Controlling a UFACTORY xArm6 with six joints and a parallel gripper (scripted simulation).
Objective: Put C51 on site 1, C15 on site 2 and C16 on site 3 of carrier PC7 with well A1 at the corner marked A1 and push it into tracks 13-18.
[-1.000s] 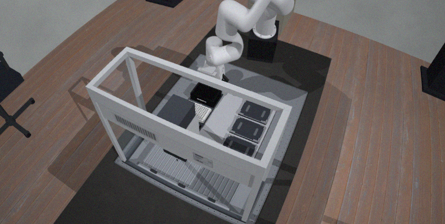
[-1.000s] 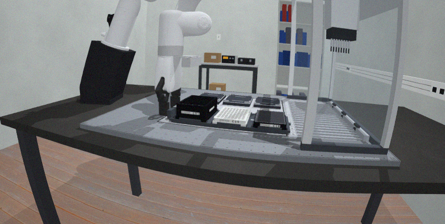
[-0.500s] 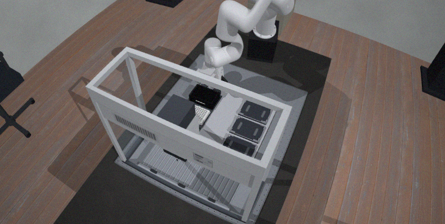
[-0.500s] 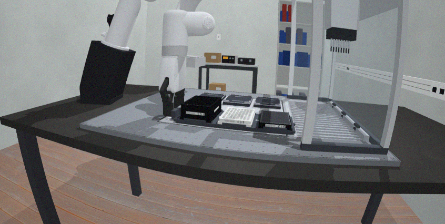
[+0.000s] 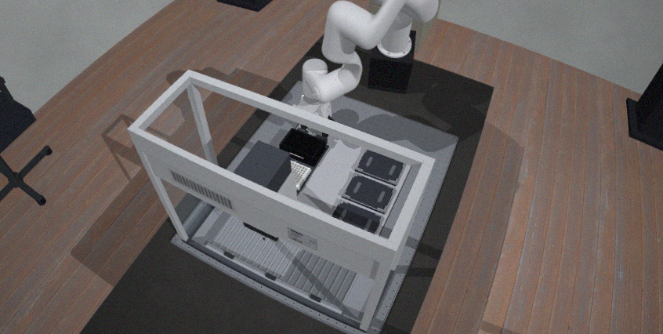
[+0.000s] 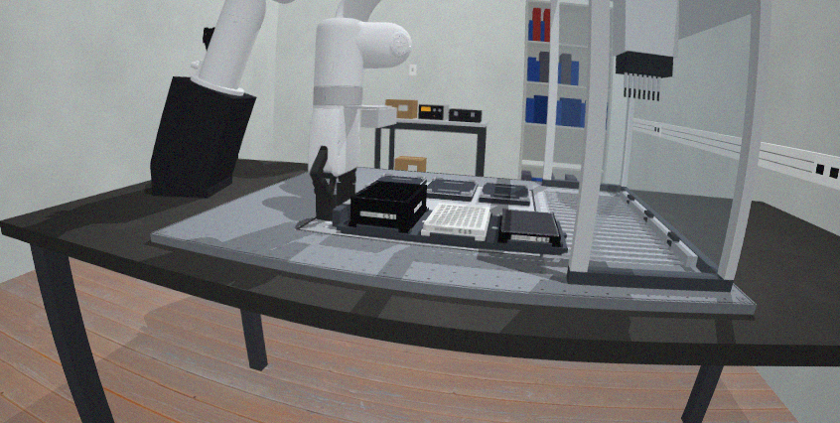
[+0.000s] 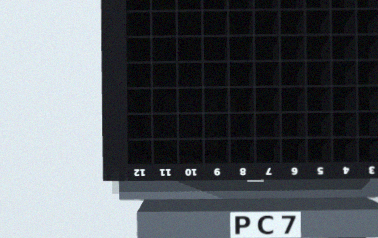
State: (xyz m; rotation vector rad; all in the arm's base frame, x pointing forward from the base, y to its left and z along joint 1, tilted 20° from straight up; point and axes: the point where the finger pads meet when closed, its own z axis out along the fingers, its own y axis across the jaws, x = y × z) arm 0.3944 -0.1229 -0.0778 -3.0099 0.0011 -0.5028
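Note:
Carrier PC7 (image 6: pixel 434 235) lies on the apron with its far end entering the rails. The black deep-well block C51 (image 6: pixel 388 204) sits on the site next to the handle, the white 96-well plate C15 (image 6: pixel 457 220) on the middle site, and the dark 384-well plate C16 (image 6: pixel 528 226) on the far site. My gripper (image 6: pixel 326 191) is open and stands low at the carrier's handle end, just behind C51. The wrist view looks straight down on C51 (image 7: pixel 258 85) and the handle with its PC7 label (image 7: pixel 265 224). My fingertips are not in that view.
Three empty dark nests (image 5: pixel 380 166) (image 5: pixel 368 191) (image 5: pixel 356 216) stand in a row beside the apron. The ribbed loading rails (image 6: pixel 611 232) lie beyond the carrier under the white instrument frame (image 6: pixel 587 126). A pipetting head (image 6: pixel 642 21) hangs above the rails.

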